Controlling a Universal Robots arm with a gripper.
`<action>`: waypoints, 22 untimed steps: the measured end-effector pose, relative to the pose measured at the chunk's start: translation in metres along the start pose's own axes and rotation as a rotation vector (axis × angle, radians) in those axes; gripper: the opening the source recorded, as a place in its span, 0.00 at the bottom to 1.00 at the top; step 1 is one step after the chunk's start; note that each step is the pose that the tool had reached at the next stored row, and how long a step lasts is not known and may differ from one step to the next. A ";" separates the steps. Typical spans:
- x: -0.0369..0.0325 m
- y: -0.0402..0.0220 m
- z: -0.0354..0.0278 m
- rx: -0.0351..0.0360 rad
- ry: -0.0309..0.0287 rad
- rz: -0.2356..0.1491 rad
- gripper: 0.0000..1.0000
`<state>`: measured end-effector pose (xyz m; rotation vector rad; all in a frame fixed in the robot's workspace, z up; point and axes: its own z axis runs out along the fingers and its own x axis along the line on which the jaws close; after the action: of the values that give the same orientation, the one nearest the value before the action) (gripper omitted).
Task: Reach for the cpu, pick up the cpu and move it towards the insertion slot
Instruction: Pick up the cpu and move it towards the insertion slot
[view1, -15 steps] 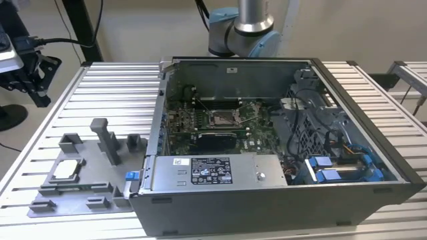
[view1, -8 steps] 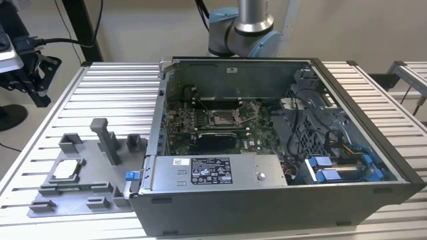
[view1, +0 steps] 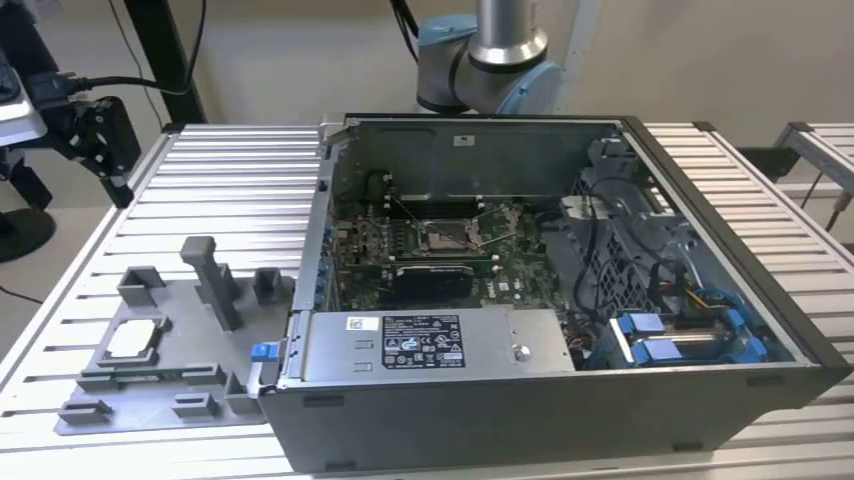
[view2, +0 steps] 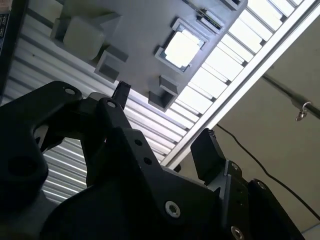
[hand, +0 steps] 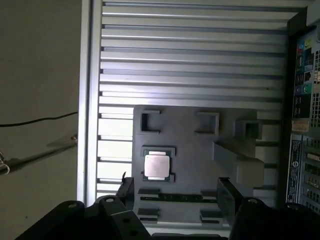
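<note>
The tool (hand: 175, 192) hangs with its fingers apart and empty; the cpu (hand: 156, 166) lies below it, untouched, in the grey fixture plate (hand: 192, 145).

A small, thin, square, silver-topped cpu (view1: 134, 340) sits in a pocket of the grey plastic fixture plate (view1: 147, 392). The plate lies on the slatted aluminium table (view1: 227, 170) at the exterior view's left, just beside the open dark metal computer case (view1: 534, 420). Inside the case, on the green circuit board, lies the square silver-framed insertion slot (view1: 445, 238). The blue-jointed robot arm (view1: 487, 50) stands behind the case.
</note>
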<state>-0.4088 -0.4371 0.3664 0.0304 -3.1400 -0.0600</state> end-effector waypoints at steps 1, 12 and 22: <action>0.0000 -0.0001 0.0000 0.0000 0.0000 0.000 1.00; 0.0000 -0.0003 0.0047 0.0000 0.0000 0.000 1.00; -0.0001 -0.0007 0.0160 0.0001 0.0001 0.000 1.00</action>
<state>-0.4086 -0.4372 0.3504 0.0305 -3.1399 -0.0599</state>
